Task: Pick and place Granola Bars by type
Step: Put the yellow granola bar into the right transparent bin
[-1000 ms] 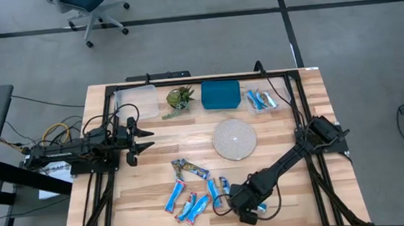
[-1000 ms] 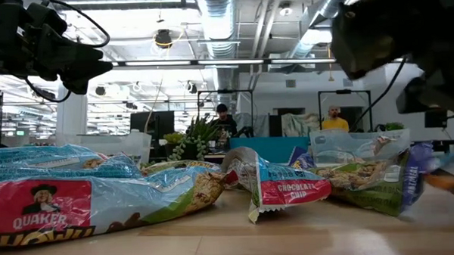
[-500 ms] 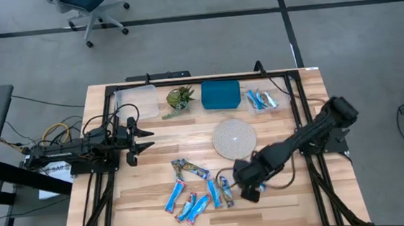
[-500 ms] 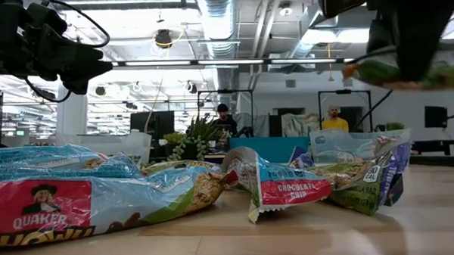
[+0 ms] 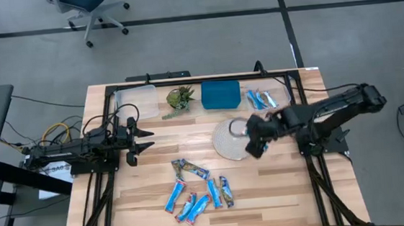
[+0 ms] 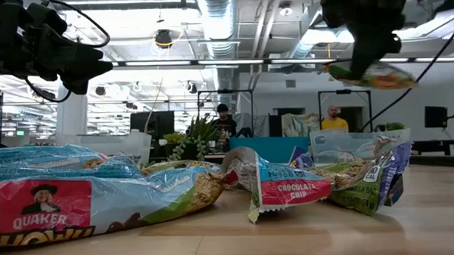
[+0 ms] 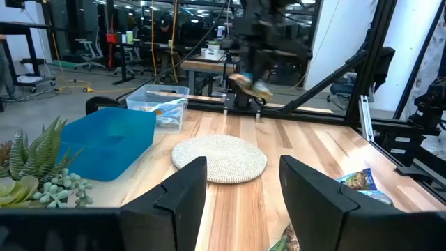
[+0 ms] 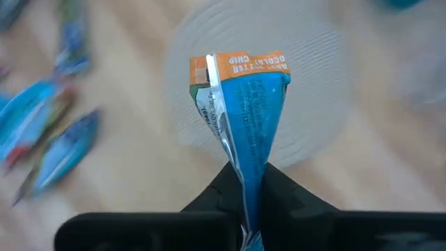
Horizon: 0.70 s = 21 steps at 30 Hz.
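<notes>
Left gripper [image 5: 143, 140] parked above the counter's [image 5: 151, 203] left side, jaws spread apart, holding nothing. Loose granola bars [image 5: 194, 193] scattered on the near middle of the counter. Farther back, clear open box [image 5: 135, 102], green plant [image 5: 179, 98], blue bin [image 5: 221, 94]. Round woven mat [image 5: 232, 141] at centre. Right gripper [image 5: 254, 136] raised over the mat's right edge, jaws pinched tight on one blue bar [image 8: 244, 118] with an orange end. More bars in the clear tray [image 5: 262, 99] at back right.
</notes>
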Motion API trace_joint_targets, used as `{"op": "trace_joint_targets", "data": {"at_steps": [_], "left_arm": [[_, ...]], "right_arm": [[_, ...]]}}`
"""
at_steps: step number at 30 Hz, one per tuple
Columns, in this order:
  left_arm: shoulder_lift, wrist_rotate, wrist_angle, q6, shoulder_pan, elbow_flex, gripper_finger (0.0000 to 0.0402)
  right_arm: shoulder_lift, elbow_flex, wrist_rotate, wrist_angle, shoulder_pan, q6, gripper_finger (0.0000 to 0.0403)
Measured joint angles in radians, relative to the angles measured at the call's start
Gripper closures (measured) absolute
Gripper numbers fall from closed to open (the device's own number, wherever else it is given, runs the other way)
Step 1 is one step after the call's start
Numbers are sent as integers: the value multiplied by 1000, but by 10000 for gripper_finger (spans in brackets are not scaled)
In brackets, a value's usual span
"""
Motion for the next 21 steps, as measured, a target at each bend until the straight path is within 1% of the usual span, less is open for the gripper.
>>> {"op": "trace_joint_targets", "data": {"at_steps": [4,8,13,21], "left_arm": [[0,0,0,0,0,0,228],[0,0,0,0,0,0,228],[0,0,0,0,0,0,228],[0,0,0,0,0,0,228]], "right_arm": [[-38,-3,48,2,-129,-64,394],[-46,-4,86,12,-264,-134,388],[-40,-4,100,61,-430,-204,390],[-37,-4,115,87,-659,-213,389]]}}
